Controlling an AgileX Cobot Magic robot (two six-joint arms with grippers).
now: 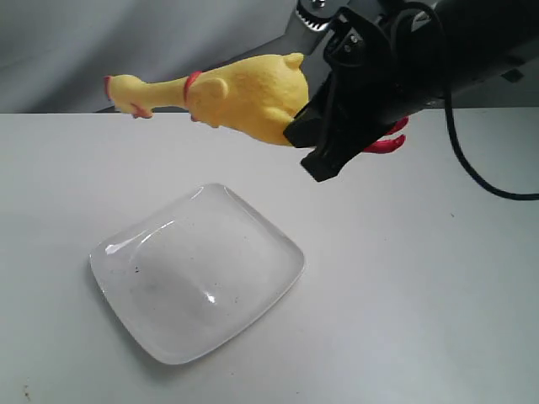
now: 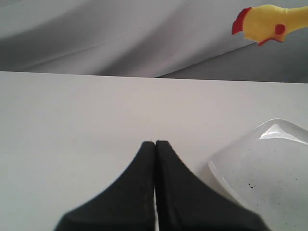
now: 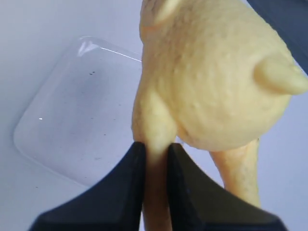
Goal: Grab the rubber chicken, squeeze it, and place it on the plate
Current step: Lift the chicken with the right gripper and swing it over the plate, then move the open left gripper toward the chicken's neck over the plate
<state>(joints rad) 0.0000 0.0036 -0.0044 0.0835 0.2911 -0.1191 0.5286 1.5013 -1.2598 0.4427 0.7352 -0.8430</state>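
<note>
The yellow rubber chicken (image 1: 240,93) hangs in the air above the table, lying level with its head pointing left and its red feet behind the arm. My right gripper (image 1: 310,143) is shut on one of its legs; up close the leg is pinched between the black fingers (image 3: 129,183) below the chicken's fat body (image 3: 211,72). The glossy white plate (image 1: 198,273) lies on the table below and left of the chicken, also showing as the plate (image 3: 72,106). My left gripper (image 2: 155,143) is shut and holds nothing, low over the table beside the plate's rim (image 2: 226,173). The chicken's head (image 2: 267,21) shows high up in the left wrist view.
The white table (image 1: 421,295) stretches around the plate. A grey draped backdrop (image 1: 126,42) hangs behind its far edge. A black cable (image 1: 472,168) loops down from the right arm.
</note>
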